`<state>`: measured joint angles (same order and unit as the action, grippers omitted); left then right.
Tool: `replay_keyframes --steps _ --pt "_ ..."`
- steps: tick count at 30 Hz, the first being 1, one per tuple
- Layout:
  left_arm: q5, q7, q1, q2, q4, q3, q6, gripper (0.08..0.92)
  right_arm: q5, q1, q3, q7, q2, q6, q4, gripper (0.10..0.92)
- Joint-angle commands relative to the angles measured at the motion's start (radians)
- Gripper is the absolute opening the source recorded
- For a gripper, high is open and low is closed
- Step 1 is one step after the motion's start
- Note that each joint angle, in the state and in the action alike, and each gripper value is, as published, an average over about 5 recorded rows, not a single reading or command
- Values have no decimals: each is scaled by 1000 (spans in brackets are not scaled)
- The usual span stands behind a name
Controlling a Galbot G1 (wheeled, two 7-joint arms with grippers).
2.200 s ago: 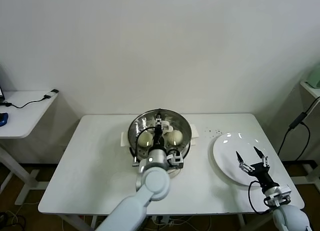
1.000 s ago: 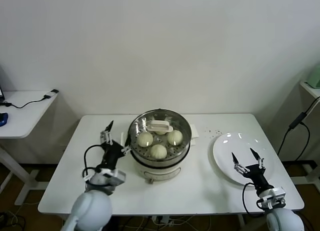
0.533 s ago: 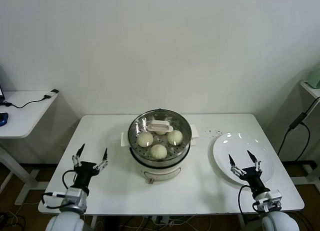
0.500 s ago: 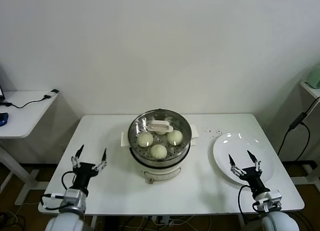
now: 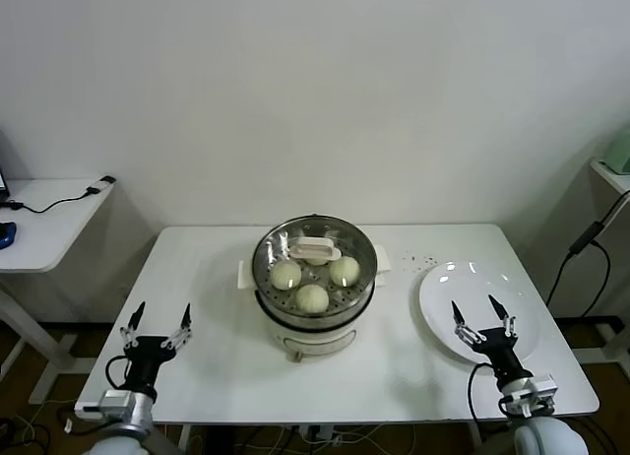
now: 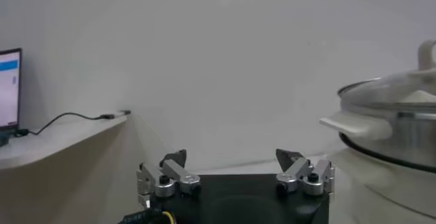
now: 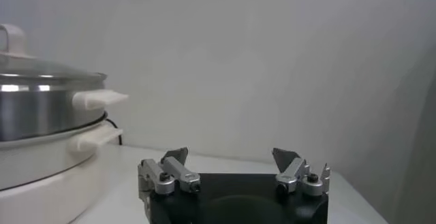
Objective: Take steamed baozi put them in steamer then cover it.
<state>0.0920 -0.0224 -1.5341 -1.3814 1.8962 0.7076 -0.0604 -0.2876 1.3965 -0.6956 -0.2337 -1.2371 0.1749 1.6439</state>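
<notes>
steamer covered, three buns counted through the glass

steamer [image 5: 315, 295] sits at the middle of the white table [image 5: 413, 371], one shiny steel basket on one white pot base. the cover [image 5: 315, 253], one clear glass lid with a white oblong handle, lies on top of it. through the glass three steamed baozi [image 5: 312, 297] show: one at 6 o'clock, one at 9 o'clock, one at 3 o'clock of the basket. the spot at 12 o'clock lies under the handle, so a fourth bun cannot be told.

one flat white plate [image 5: 443, 288] lies at 3 o'clock from the steamer, apart from it.

two grippers are in view, both holding nothing. the left gripper [image 5: 157, 325] stands near the table's front edge, at about 8 o'clock from the steamer and well apart, its two fingers spread wide and pointing up. the right gripper [image 5: 483, 316] stands over the near edge of the plate, at about 4 o'clock from the steamer, fingers likewise spread wide.

one side table [image 5: 39, 228] with a cable stands at 9 o'clock, beyond the main table.
</notes>
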Motion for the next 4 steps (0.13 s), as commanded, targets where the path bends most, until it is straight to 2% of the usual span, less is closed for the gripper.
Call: replay_keyframes --steps 1,4 --pt "31 -7 -20 -11 -6 20 -29 823 -9 -2 -1 -1 -5 0 2 823" --pt "26 -7 -19 -13 -2 17 -28 823 -9 -1 -2 -2 -6 1 3 823"
